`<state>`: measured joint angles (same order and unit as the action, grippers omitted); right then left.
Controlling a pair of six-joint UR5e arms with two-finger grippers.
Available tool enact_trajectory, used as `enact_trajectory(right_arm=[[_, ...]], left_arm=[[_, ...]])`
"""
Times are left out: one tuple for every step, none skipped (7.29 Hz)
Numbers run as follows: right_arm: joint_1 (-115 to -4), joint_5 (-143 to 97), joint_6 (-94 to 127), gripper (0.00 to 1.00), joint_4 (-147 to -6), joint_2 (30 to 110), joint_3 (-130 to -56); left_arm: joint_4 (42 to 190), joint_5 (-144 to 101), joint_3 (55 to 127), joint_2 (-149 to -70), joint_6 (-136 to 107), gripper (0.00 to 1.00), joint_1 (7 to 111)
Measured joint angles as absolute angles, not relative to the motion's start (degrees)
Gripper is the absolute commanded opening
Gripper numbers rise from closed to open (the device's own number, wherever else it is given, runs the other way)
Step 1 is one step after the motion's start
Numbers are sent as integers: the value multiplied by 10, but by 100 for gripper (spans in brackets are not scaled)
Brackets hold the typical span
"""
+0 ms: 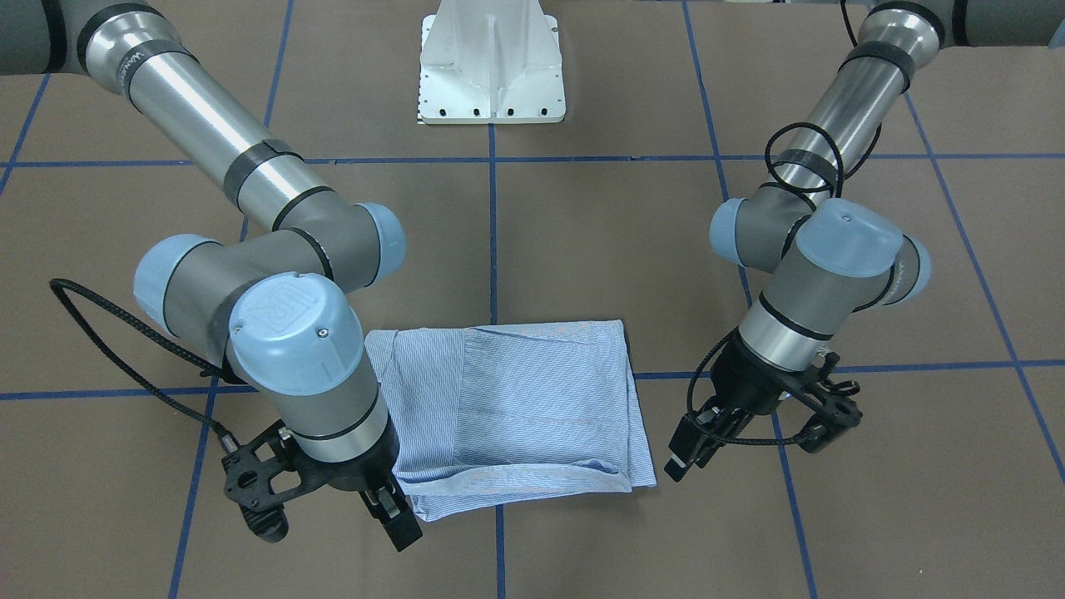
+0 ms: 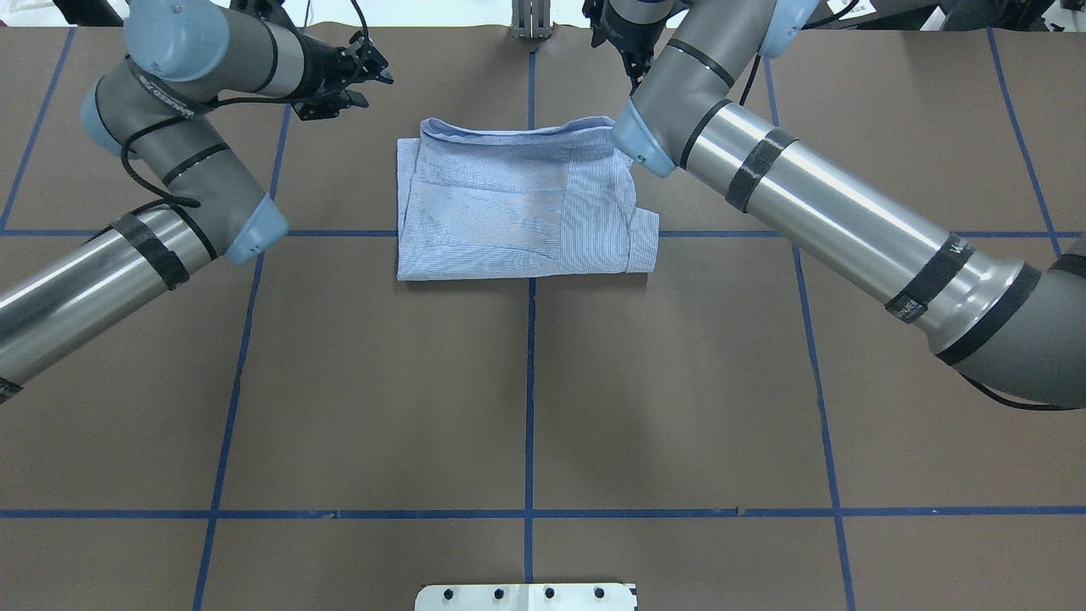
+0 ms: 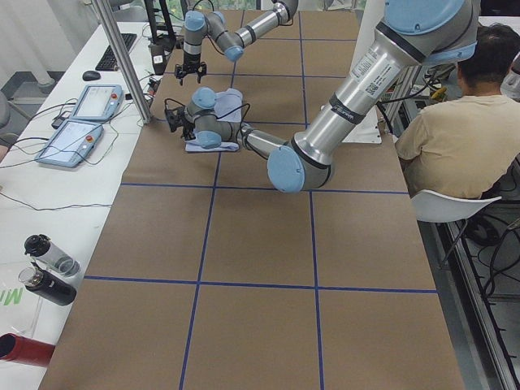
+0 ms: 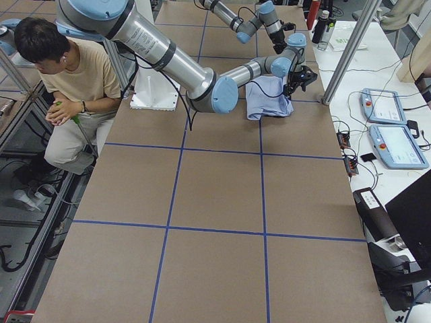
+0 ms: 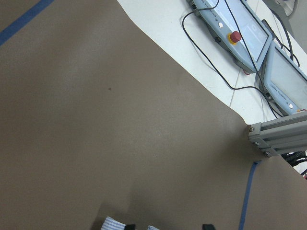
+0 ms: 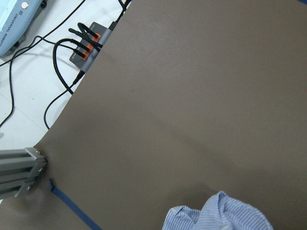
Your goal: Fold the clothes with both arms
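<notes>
The clothes are one light blue pinstriped shirt (image 1: 516, 408), folded into a flat rectangle (image 2: 517, 204) on the brown table. My left gripper (image 1: 684, 462) hovers beside the shirt's edge, apart from it, and is also seen in the overhead view (image 2: 375, 75). In the left wrist view its fingertips (image 5: 128, 226) stand apart at the bottom edge with a scrap of shirt (image 5: 111, 223) below; it is open and empty. My right gripper (image 1: 398, 516) hangs open at the shirt's opposite near corner, holding nothing. A rumpled shirt corner (image 6: 225, 213) shows in the right wrist view.
The white pedestal base (image 1: 492, 62) stands behind the shirt. Blue tape lines (image 2: 530, 382) grid the table. A seated person (image 4: 67, 81) is beside the base. Teach pendants (image 4: 394, 131), cables and an aluminium post (image 5: 280, 136) lie past the table's far edge. Bottles (image 3: 49, 272) stand on a side bench.
</notes>
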<state>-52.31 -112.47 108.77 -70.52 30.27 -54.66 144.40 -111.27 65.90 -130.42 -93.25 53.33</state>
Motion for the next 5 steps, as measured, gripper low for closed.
enact_trajectory(right_arm=[[-542,-1142,1040,99,-706,336,-578],[-565,-1162,979,100,-707,376,-606],[-585,-1176,915,100,-707,420,-635],[-607,-1187,846,100,-707,470,-665],[-631,-1204,783,100,-707,516,-695]], left_arm=[[1443,-1161,680,-1283,-889,56,557],[1441,-1207,703,-1256,-835,56,585],[1440,-1244,721,-1232,-780,56,612],[1439,-1275,730,-1210,-726,56,641],[1438,-1301,736,-1189,-670,56,670]])
